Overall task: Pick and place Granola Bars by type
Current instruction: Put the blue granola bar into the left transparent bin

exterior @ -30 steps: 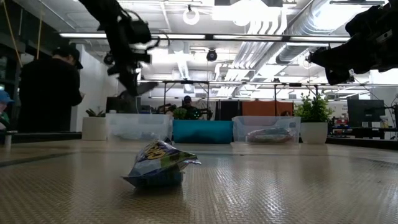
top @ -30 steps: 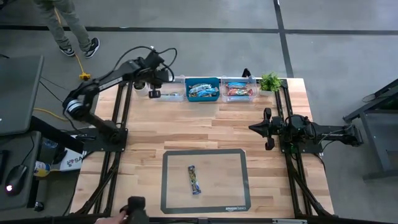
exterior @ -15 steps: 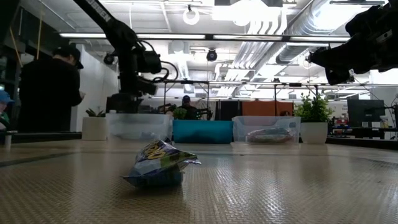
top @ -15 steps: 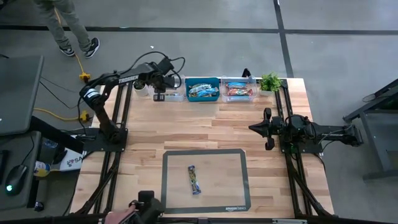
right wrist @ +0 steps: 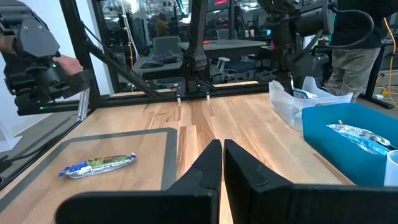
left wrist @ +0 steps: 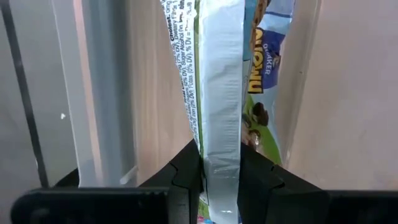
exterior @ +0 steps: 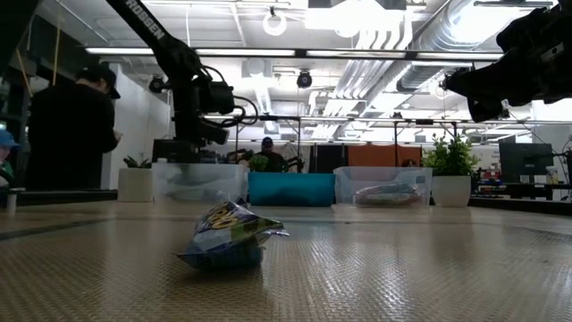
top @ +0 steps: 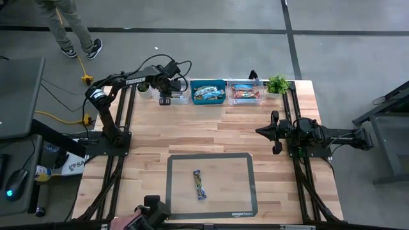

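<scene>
**Bar down in the clear bin, one more waiting on the mat**

High view: my left gripper is reaching to the far-left clear bin, dipped low so the bar I'm carrying lands inside rather than beside it. The blue bin next door and the right clear bin already hold their own types, so this is sorting by wrapper. One bar lies on the near mat, well apart from the bins. My right gripper waits out over the right side of the table.

Low view: left arm hangs over the left bin; the mat bar sits crumpled up front.

Left wrist: my fingers are clamped on the held bar, pinching it partway along so it sticks out both ways between the bin walls. Not let go yet, I'd say.

Right wrist: those fingers are pressed together, holding nothing, pointing across the table, well to one side of the mat bar. Probably the next pick.
</scene>
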Available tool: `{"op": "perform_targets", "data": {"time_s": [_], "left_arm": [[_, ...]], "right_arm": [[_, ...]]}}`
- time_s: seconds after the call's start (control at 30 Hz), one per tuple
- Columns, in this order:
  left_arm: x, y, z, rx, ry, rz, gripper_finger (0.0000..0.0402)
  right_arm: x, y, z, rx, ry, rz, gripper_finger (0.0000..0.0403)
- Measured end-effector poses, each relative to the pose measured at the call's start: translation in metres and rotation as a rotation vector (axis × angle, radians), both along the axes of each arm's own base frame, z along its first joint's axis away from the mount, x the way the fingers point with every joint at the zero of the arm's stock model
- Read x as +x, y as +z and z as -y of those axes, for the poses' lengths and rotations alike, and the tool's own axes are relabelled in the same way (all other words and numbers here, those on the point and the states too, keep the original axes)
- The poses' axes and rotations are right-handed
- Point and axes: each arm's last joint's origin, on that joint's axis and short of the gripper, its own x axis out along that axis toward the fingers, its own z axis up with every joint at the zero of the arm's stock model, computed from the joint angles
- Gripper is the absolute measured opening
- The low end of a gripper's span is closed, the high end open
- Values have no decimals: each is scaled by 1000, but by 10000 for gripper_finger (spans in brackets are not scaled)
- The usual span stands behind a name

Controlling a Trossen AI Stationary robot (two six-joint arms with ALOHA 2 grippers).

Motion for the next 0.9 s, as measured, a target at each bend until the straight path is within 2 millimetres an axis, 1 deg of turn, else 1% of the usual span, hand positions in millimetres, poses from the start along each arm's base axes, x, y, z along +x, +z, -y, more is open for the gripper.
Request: {"op": "perform_targets", "data": {"time_s": [0.23,0.6,0.67,0.77,0.83,0.9], "left_arm": [[0,0,0,-4,25,7,79],[0,1,0,-10,72,21,141],[0,5,-1,-11,96,21,148],[4,18,-4,-4,128,43,151],[5,29,-6,8,168,76,152],[8,45,-7,2,230,136,152]], "right_arm": [[0,0,0,0,-1,0,0],[0,0,0,0,0,0,0],[0,0,0,0,0,0,0],[0,0,0,0,0,0,0],[0,0,0,0,0,0,0],[0,0,0,0,-1,0,0]]}}
